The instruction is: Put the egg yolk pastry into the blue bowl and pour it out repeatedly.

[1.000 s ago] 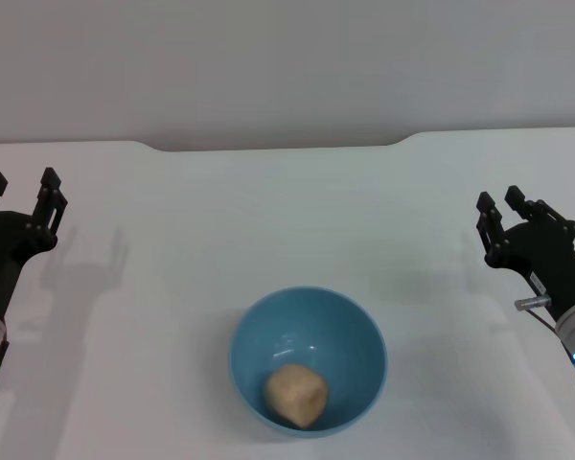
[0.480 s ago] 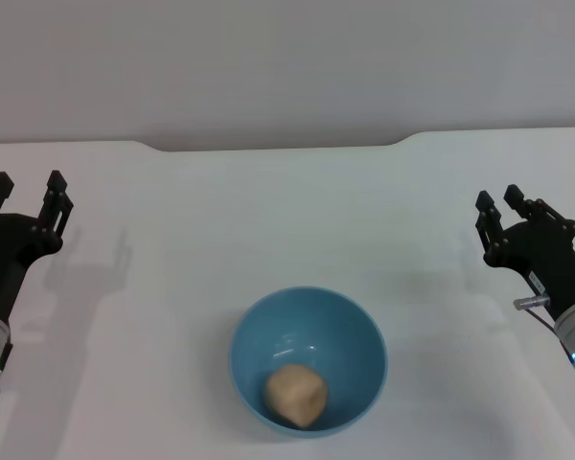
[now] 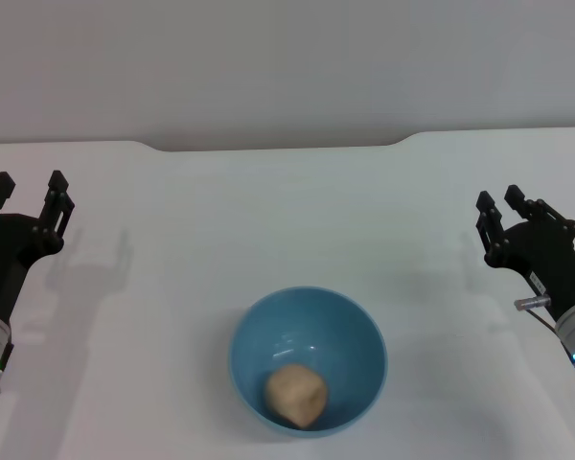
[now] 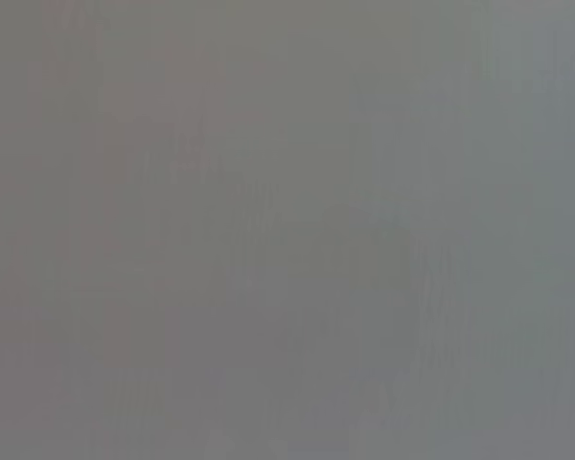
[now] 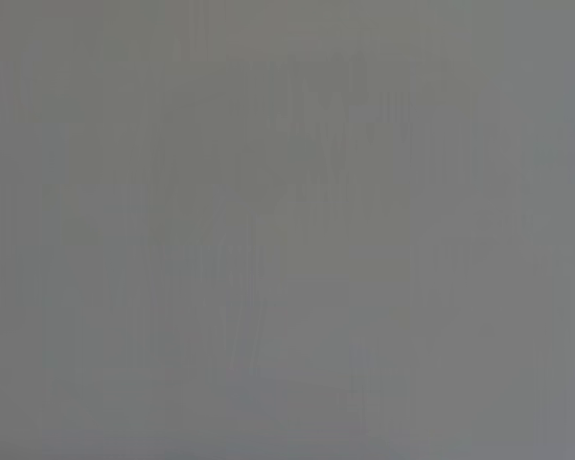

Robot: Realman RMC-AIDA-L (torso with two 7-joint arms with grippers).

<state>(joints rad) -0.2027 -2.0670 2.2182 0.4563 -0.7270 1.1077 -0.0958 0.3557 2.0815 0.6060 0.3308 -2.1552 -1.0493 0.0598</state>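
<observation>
The blue bowl [image 3: 309,360] stands upright on the white table, near the front middle in the head view. The egg yolk pastry [image 3: 295,395], a pale tan ball, lies inside it against the near wall. My left gripper [image 3: 27,187] is open and empty at the far left, well apart from the bowl. My right gripper [image 3: 500,203] is open and empty at the far right, also well apart from the bowl. Both wrist views show only plain grey.
The white table [image 3: 287,220] stretches from the bowl to a grey wall at the back. The table's back edge has a shallow notch across the middle.
My left gripper has shifted slightly to the right and down. The right gripper, the bowl and the pastry have not moved.
</observation>
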